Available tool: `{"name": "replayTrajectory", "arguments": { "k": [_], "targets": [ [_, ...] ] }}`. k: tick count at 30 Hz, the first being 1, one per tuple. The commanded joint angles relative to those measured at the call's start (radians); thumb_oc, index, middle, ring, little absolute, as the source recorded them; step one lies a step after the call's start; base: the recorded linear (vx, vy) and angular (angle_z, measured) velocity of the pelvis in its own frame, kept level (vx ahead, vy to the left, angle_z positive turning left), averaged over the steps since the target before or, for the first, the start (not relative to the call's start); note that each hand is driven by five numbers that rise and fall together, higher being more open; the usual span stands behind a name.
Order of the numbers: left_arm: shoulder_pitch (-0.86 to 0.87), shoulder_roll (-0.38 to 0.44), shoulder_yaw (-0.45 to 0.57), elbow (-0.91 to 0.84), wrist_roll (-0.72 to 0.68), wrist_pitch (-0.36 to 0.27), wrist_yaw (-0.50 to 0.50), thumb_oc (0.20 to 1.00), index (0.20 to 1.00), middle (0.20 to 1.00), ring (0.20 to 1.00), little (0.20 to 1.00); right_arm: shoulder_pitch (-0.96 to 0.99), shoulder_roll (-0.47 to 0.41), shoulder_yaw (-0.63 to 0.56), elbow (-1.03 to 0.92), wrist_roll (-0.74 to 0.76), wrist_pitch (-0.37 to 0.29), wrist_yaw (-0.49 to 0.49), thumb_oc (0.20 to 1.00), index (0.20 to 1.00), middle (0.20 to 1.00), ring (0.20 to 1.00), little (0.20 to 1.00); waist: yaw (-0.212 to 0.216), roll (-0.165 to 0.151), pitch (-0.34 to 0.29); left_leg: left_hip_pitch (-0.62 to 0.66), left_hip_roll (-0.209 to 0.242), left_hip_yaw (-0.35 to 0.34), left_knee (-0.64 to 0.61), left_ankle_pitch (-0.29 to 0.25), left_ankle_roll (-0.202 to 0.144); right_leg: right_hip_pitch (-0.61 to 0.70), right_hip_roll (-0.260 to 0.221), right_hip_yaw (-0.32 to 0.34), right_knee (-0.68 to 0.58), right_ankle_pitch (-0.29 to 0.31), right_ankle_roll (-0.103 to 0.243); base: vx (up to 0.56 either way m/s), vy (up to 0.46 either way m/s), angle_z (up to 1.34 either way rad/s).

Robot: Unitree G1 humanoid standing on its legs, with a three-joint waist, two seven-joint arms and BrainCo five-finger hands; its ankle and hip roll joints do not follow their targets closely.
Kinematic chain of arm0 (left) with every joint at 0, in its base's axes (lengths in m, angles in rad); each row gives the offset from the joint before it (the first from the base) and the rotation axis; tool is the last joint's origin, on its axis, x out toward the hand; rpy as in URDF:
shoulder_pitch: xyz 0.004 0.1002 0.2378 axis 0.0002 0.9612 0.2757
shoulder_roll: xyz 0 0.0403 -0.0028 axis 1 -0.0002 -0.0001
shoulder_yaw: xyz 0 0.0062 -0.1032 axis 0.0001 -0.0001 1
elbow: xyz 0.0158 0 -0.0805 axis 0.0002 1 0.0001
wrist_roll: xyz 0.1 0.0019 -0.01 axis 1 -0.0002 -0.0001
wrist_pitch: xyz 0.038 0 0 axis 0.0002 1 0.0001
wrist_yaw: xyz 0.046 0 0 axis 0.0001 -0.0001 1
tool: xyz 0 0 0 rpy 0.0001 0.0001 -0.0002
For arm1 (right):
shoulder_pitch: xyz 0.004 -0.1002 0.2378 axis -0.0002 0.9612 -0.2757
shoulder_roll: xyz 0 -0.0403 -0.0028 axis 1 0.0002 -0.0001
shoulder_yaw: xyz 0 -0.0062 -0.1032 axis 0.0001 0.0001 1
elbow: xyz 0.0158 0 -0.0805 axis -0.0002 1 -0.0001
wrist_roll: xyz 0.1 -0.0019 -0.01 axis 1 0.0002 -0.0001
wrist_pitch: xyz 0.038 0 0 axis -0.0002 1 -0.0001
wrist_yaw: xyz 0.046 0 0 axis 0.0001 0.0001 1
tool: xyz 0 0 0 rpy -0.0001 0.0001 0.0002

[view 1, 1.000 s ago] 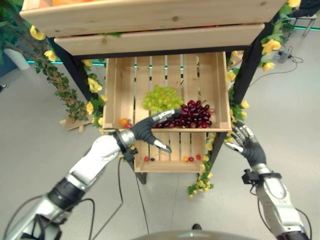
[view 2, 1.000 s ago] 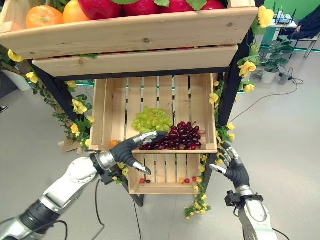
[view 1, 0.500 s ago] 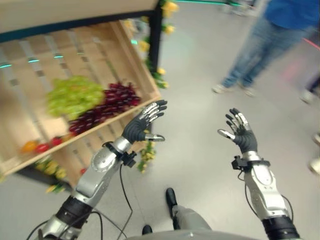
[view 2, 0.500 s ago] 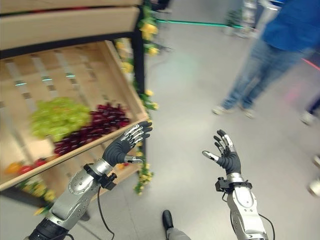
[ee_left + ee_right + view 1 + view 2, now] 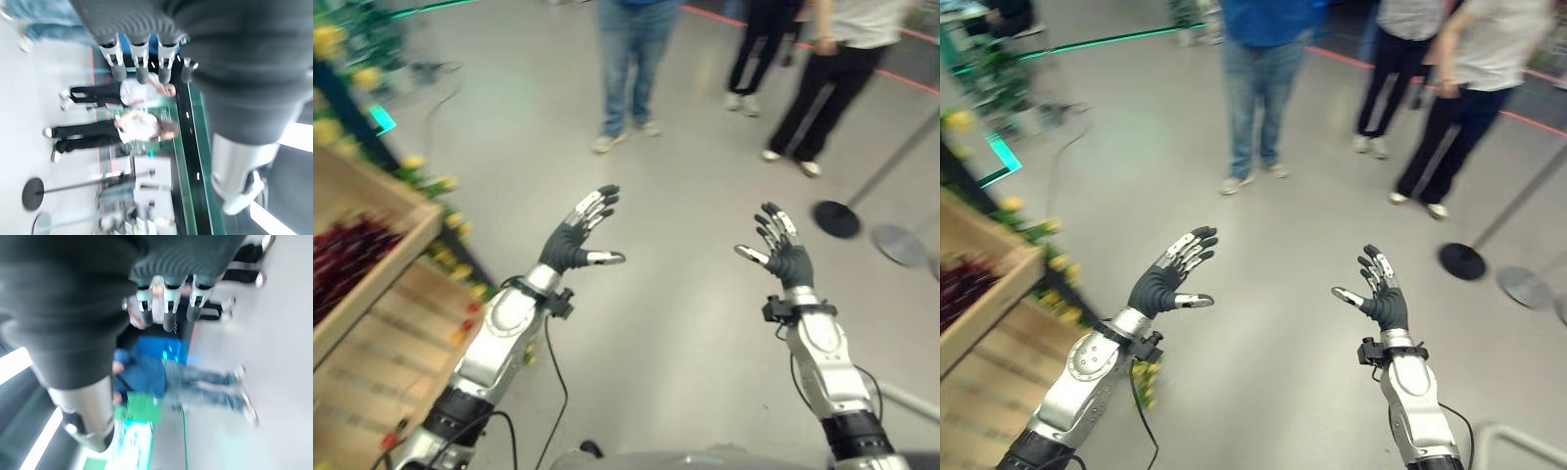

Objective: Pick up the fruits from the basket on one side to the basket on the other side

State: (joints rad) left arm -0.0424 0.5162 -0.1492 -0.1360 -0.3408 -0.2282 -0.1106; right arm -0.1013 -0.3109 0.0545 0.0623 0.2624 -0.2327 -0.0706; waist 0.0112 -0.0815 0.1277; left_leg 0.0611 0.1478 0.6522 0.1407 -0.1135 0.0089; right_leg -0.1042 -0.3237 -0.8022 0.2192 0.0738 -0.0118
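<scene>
dark red grapes (image 5: 342,264) sit crated well left of both hands' spread, empty fingers (image 5: 592,208).

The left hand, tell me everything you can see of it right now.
The left hand is raised over bare grey floor, open and holding nothing. Its silver, dark-tipped fingers are spread and nearly straight, pointing up and away from the robot, with the thumb stuck out sideways toward the right hand. A dark ribbed cover wraps the back of the hand and wrist, joining a silver-grey forearm. It touches nothing; the wooden crate with dark red grapes lies off to its left.
</scene>
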Motion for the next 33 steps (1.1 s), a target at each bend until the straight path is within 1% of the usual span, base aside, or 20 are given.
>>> {"name": "replayTrajectory", "arguments": {
  "k": [1,3,4,7,8,9,10,11,12,13,15,17,19,23,24,25,26,29,31,33],
  "targets": [
    [-0.06,-0.045,0.015,-0.069,0.058,-0.08,0.06,1.0,1.0,1.0,1.0,1.0,0.022,-0.038,-0.049,-0.077,-0.025,-0.044,-0.01,1.0,1.0,1.0,1.0,1.0,-0.055,0.014,-0.046,0.029,-0.025,0.006,-0.091,0.013,-0.001,0.112,-0.092,0.1,-0.101,0.073,0.239,0.06,-0.401,-2.51],
    [-0.047,-0.062,0.037,-0.054,0.058,-0.095,0.079,1.0,1.0,1.0,1.0,1.0,0.06,-0.045,-0.078,-0.1,-0.034,-0.05,-0.005,1.0,1.0,1.0,1.0,1.0,-0.094,0.016,-0.043,0.043,0.019,0.023,-0.066,0.023,-0.024,0.075,-0.032,0.179,-0.104,0.019,0.218,0.12,-0.459,-1.76],
    [-0.033,-0.077,0.042,-0.047,0.045,-0.101,0.08,1.0,1.0,1.0,1.0,1.0,0.08,-0.051,-0.095,-0.104,-0.023,-0.058,-0.006,1.0,1.0,1.0,1.0,1.0,-0.114,0.017,-0.046,0.053,0.054,0.031,-0.062,0.039,-0.045,0.065,0.02,0.228,-0.121,-0.021,0.194,0.09,-0.376,-1.17],
    [-0.029,-0.089,0.045,-0.024,0.035,-0.104,0.09,1.0,1.0,1.0,1.0,1.0,0.086,-0.057,-0.103,-0.107,-0.009,-0.071,-0.019,1.0,1.0,1.0,1.0,1.0,-0.131,0.024,-0.047,0.072,0.098,0.058,-0.054,0.062,-0.073,0.045,0.078,0.279,-0.126,-0.058,0.169,0.1,-0.375,-1.18],
    [-0.027,-0.098,0.05,-0.01,0.032,-0.101,0.1,1.0,1.0,1.0,1.0,1.0,0.096,-0.058,-0.111,-0.104,-0.008,-0.074,-0.021,1.0,1.0,1.0,1.0,1.0,-0.149,0.022,-0.048,0.08,0.113,0.036,-0.038,0.069,-0.085,0.038,0.114,0.317,-0.129,-0.083,0.157,0.11,-0.264,-0.99],
    [-0.03,-0.099,0.048,-0.007,0.025,-0.106,0.095,1.0,1.0,1.0,1.0,1.0,0.099,-0.064,-0.112,-0.109,-0.001,-0.075,-0.019,1.0,1.0,1.0,1.0,1.0,-0.138,0.023,-0.045,0.065,0.136,0.012,-0.002,0.073,-0.099,0.044,0.139,0.34,-0.139,-0.102,0.143,0.29,-0.508,-0.83],
    [-0.04,-0.101,0.041,-0.005,0.028,-0.107,0.108,1.0,1.0,1.0,1.0,1.0,0.085,-0.072,-0.107,-0.098,0.007,-0.083,-0.029,1.0,1.0,1.0,1.0,1.0,-0.106,0.023,-0.031,0.018,0.103,-0.174,0.089,0.105,-0.116,0.067,0.199,0.395,-0.163,-0.13,0.111,0.2,-0.336,-1.1],
    [-0.043,-0.101,0.04,-0.004,0.029,-0.108,0.109,1.0,1.0,1.0,1.0,1.0,0.081,-0.073,-0.108,-0.095,0.008,-0.085,-0.03,1.0,1.0,1.0,1.0,1.0,-0.109,0.026,-0.027,0.007,0.113,-0.185,0.111,0.097,-0.121,0.071,0.205,0.389,-0.167,-0.133,0.106,0.16,-0.399,-1.41],
    [-0.039,-0.101,0.041,-0.009,0.042,-0.111,0.126,1.0,1.0,1.0,1.0,1.0,0.055,-0.079,-0.085,-0.075,0.005,-0.09,-0.037,1.0,1.0,1.0,1.0,1.0,-0.081,0.012,-0.011,-0.056,0.026,-0.335,0.173,0.078,-0.087,0.071,0.224,0.435,-0.186,-0.118,0.088,0.09,-0.27,-1.44],
    [-0.03,-0.107,0.042,-0.005,0.034,-0.122,0.134,1.0,1.0,1.0,1.0,1.0,0.017,-0.082,-0.054,-0.056,-0.004,-0.093,-0.042,1.0,1.0,1.0,1.0,1.0,-0.052,-0.005,0.005,-0.123,-0.064,-0.455,0.199,0.042,-0.061,0.095,0.257,0.524,-0.211,-0.115,0.085,0.08,-0.248,-1.69],
    [-0.024,-0.108,0.052,0.0,0.032,-0.129,0.138,1.0,1.0,1.0,1.0,1.0,0.01,-0.077,-0.053,-0.062,-0.008,-0.097,-0.045,1.0,1.0,1.0,1.0,1.0,-0.043,-0.017,0.01,-0.16,-0.078,-0.463,0.206,0.041,-0.05,0.108,0.266,0.565,-0.224,-0.11,0.085,0.15,-0.14,-1.7],
    [-0.004,-0.115,0.074,0.009,0.019,-0.132,0.136,1.0,1.0,1.0,1.0,1.0,0.023,-0.069,-0.067,-0.075,-0.002,-0.101,-0.043,1.0,1.0,1.0,1.0,1.0,-0.049,-0.02,0.01,-0.188,-0.041,-0.439,0.181,0.056,-0.05,0.128,0.275,0.608,-0.23,-0.12,0.081,0.25,-0.075,-1.22],
    [0.017,-0.123,0.091,0.023,0.014,-0.126,0.138,1.0,1.0,1.0,1.0,1.0,0.039,-0.063,-0.067,-0.087,-0.006,-0.102,-0.04,1.0,1.0,1.0,1.0,1.0,-0.041,-0.028,0.012,-0.231,-0.032,-0.443,0.126,0.097,-0.055,0.14,0.283,0.652,-0.227,-0.128,0.075,0.27,-0.043,-1.06],
    [0.046,-0.126,0.115,0.02,0.042,-0.123,0.142,1.0,1.0,1.0,1.0,1.0,0.062,-0.068,-0.055,-0.095,-0.014,-0.103,-0.021,1.0,1.0,1.0,1.0,1.0,0.01,-0.012,0.034,-0.276,-0.082,-0.641,-0.056,0.212,-0.084,0.221,0.34,0.79,-0.222,-0.174,0.064,0.35,-0.018,-1.57],
    [0.042,-0.125,0.112,0.017,0.052,-0.127,0.148,1.0,1.0,1.0,1.0,1.0,0.057,-0.07,-0.054,-0.092,-0.009,-0.106,-0.019,1.0,1.0,1.0,1.0,1.0,0.018,-0.004,0.034,-0.281,-0.078,-0.664,-0.105,0.238,-0.096,0.23,0.352,0.81,-0.216,-0.183,0.062,0.33,0.031,-1.18],
    [0.035,-0.127,0.113,0.017,0.058,-0.131,0.159,1.0,1.0,1.0,1.0,1.0,0.052,-0.071,-0.053,-0.087,-0.004,-0.109,-0.022,1.0,1.0,1.0,1.0,1.0,0.018,0.0,0.034,-0.289,-0.069,-0.67,-0.14,0.254,-0.106,0.242,0.357,0.825,-0.21,-0.198,0.065,0.49,0.079,-1.6],
    [0.014,-0.13,0.111,0.023,0.068,-0.137,0.182,1.0,1.0,1.0,1.0,1.0,0.045,-0.084,-0.056,-0.085,0.002,-0.107,-0.023,1.0,1.0,1.0,1.0,1.0,0.003,0.01,0.028,-0.306,-0.042,-0.615,-0.189,0.275,-0.113,0.274,0.36,0.84,-0.207,-0.231,0.069,0.39,0.075,-1.35],
    [0.006,-0.13,0.108,0.023,0.09,-0.137,0.195,1.0,1.0,1.0,1.0,1.0,0.049,-0.093,-0.059,-0.089,-0.001,-0.1,-0.021,1.0,1.0,1.0,1.0,1.0,0.01,0.015,0.024,-0.299,-0.037,-0.584,-0.197,0.293,-0.109,0.303,0.36,0.869,-0.199,-0.256,0.074,0.37,0.124,-0.97],
    [0.022,-0.127,0.113,0.014,0.109,-0.133,0.199,1.0,1.0,1.0,1.0,1.0,0.049,-0.094,-0.05,-0.088,-0.006,-0.09,-0.01,1.0,1.0,1.0,1.0,1.0,0.02,0.022,0.007,-0.284,-0.052,-0.618,-0.177,0.302,-0.098,0.327,0.354,0.897,-0.173,-0.282,0.083,0.45,0.217,-1.19],
    [0.038,-0.118,0.113,0.001,0.135,-0.136,0.198,1.0,1.0,1.0,1.0,1.0,0.061,-0.082,-0.06,-0.091,-0.006,-0.09,-0.004,1.0,1.0,1.0,1.0,1.0,0.015,0.013,-0.017,-0.277,-0.056,-0.587,-0.159,0.3,-0.088,0.338,0.329,0.896,-0.135,-0.302,0.098,0.42,0.213,-1.64]
  ]
}}
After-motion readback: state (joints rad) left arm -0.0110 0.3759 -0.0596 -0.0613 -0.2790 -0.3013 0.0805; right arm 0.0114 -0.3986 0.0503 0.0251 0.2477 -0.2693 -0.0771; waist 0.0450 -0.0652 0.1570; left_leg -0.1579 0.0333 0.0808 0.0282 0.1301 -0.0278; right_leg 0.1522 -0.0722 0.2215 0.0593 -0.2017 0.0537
